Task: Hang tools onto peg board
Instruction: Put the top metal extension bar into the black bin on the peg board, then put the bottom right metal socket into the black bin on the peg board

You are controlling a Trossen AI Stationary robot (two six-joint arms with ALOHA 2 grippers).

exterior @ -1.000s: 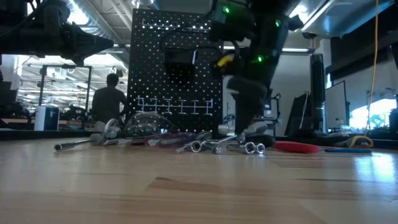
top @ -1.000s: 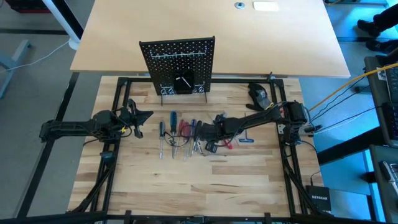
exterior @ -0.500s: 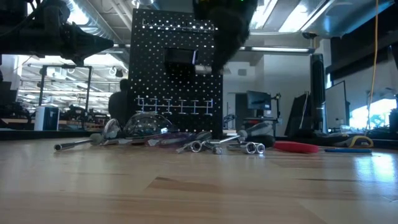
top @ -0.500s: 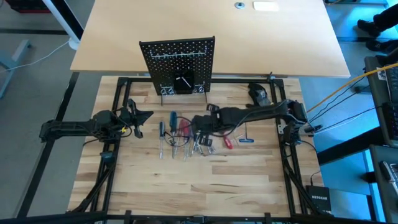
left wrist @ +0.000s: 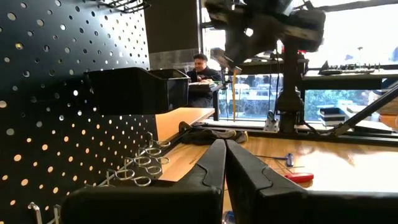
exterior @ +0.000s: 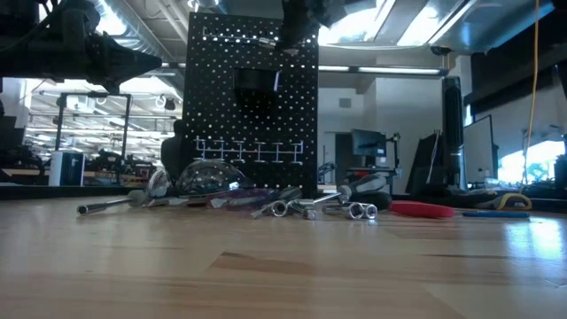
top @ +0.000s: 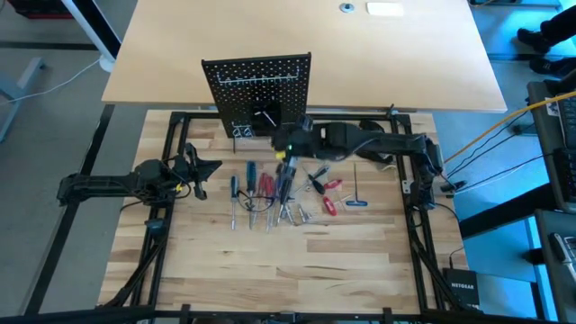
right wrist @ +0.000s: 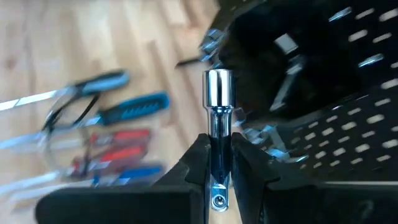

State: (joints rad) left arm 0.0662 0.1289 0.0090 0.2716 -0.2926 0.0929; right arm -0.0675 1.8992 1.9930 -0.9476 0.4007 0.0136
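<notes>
silver and shiny, a short socket extension bar (right wrist: 217,118) stands upright between the fingers of the right gripper (right wrist: 217,163), which is clamped on its lower part; the bar's round end rises clear of the fingertips. in the high view the right gripper (top: 286,144) hangs just in front of the peg board (top: 258,90), near its lower right corner. the peg board stands upright at the far edge of the bench (top: 297,261), a black bin (left wrist: 134,90) hung on its face and a row of wire hooks (exterior: 252,151) below that. the tools (top: 270,191) lie in a loose row on the bench in front of the board: blue-handled and red-handled screwdrivers, pliers, sockets. the left gripper (top: 200,171) hangs over the bench's left side, its fingers (left wrist: 211,165) pressed together on nothing.
</notes>
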